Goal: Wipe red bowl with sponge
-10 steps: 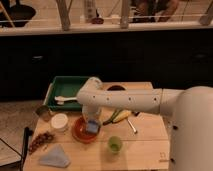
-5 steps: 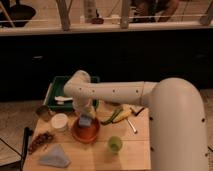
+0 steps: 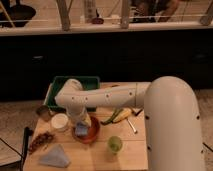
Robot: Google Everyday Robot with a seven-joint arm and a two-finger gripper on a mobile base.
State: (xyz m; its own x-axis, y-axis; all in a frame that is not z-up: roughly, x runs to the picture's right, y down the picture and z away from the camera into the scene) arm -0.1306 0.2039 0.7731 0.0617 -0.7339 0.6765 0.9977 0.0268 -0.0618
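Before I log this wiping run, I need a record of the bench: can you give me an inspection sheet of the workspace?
Surface: wooden table, crowded on its left half.
Job's things: sponge is inside the red bowl.
Clutter: white cup, green cup, folded blue-grey cloth, banana, green tray, dark item at the left edge.
Grippers: gripper holds the sponge, over the bowl.
Cables: dark cables on the floor beside the table.
Surroundings: dark counter front behind the table.
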